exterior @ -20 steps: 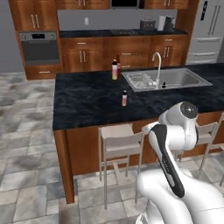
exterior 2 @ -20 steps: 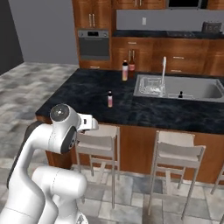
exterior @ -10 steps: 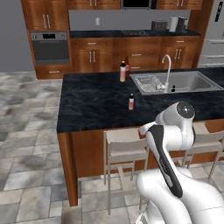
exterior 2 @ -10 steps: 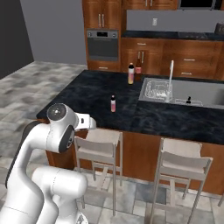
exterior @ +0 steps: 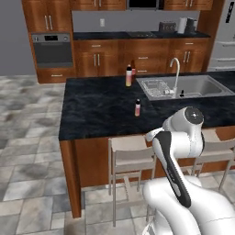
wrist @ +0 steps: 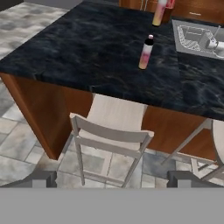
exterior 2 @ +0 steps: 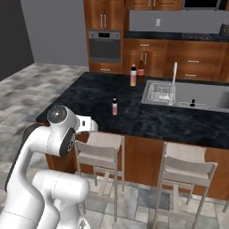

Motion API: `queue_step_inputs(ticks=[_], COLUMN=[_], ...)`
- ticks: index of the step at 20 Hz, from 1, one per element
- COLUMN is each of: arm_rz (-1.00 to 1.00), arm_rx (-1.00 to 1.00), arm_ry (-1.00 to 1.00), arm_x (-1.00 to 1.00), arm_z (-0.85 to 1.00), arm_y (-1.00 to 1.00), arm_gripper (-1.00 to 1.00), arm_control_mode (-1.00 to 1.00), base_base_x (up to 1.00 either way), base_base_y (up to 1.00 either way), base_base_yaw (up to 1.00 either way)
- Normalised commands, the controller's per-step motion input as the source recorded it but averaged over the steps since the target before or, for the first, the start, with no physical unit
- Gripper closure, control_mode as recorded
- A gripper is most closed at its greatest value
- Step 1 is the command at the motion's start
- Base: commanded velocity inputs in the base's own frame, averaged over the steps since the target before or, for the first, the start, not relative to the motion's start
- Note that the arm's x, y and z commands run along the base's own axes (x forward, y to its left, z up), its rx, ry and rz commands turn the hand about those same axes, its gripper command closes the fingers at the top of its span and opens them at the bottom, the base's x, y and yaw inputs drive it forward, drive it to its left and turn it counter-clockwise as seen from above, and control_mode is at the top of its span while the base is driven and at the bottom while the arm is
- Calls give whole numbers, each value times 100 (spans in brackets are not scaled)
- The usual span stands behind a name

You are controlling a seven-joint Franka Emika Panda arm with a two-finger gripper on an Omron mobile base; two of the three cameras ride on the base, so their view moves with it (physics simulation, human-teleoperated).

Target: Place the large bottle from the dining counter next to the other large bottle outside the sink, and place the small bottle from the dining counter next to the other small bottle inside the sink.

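Small bottle (wrist: 146,52) upright on the dark surface (exterior: 101,108), well short of the sink (exterior: 202,87), large bottle (exterior 2: 141,71) just beside the other large bottle (exterior 2: 133,75) at the sink's far corner; fingers (wrist: 41,178) apart, holding nothing, above a stool (wrist: 111,127).

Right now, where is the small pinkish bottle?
The small bottle stands upright on the dining counter, alone, left of the sink and above a stool.

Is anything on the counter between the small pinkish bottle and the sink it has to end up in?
Nothing visible blocks it. The small bottle stands alone on the dining counter, with bare black stone between it and the sink. The two tall bottles stand further back by the sink's far corner, off that line.
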Motion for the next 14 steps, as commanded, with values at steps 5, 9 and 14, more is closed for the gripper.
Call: queue_step_inputs(ticks=[5,9,14], arm_rz=[0,0,0], arm_rx=[0,0,0], arm_ry=[0,0,0], arm_x=[0,0,0], arm_z=[0,0,0], arm_y=[0,0,0], arm_gripper=[-100,-100,-100], arm_control_mode=[100,100,100], base_base_x=[37,35,39], base_base_y=[-25,-22,-22], base_base_yaw=[0,0,0])
